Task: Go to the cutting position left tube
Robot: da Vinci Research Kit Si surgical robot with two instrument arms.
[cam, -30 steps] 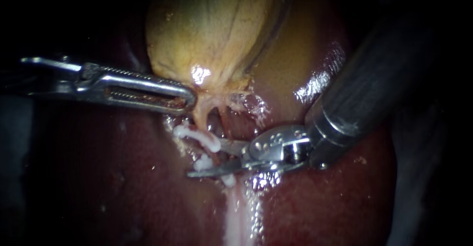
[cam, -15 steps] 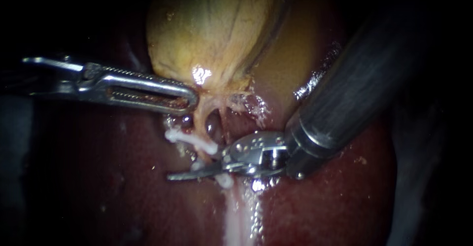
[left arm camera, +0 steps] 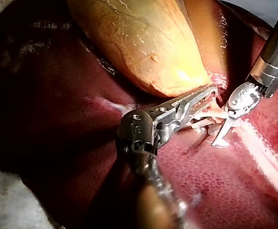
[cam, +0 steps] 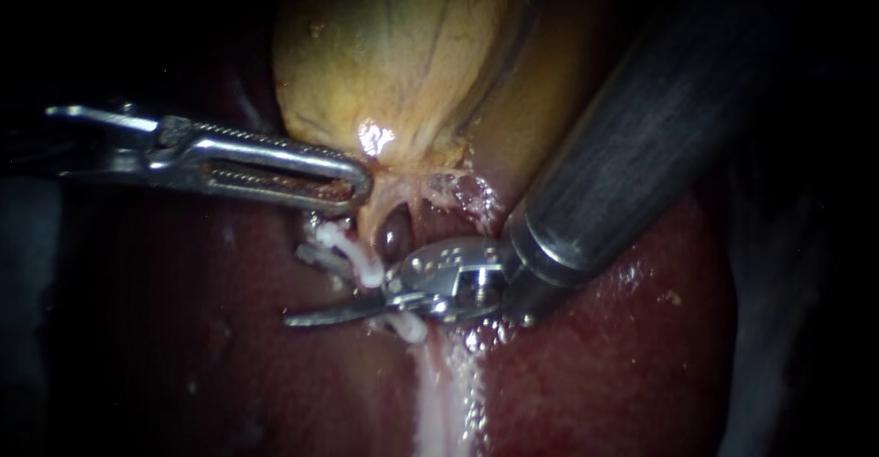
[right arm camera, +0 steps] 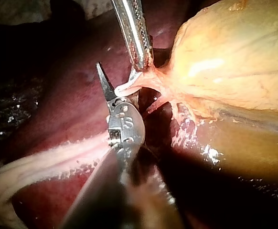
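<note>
Jaws parted, the right instrument (cam: 320, 310) is laid across the left tube (cam: 364, 265), just nearer than the gallbladder (cam: 394, 54), whose neck is clamped by the left instrument (cam: 360, 182). The tube is judged soft, slippery and easily torn; mid-span contact is advised.

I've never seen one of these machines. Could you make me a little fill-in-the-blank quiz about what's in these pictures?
The yellowish organ is the ____. The left instrument has its jaws ____ on that organ's neck. The right instrument reaches across a tube carrying ____ clips. The dark red tissue beneath is the ____.
Missing words: gallbladder; shut; white; liver.
</note>
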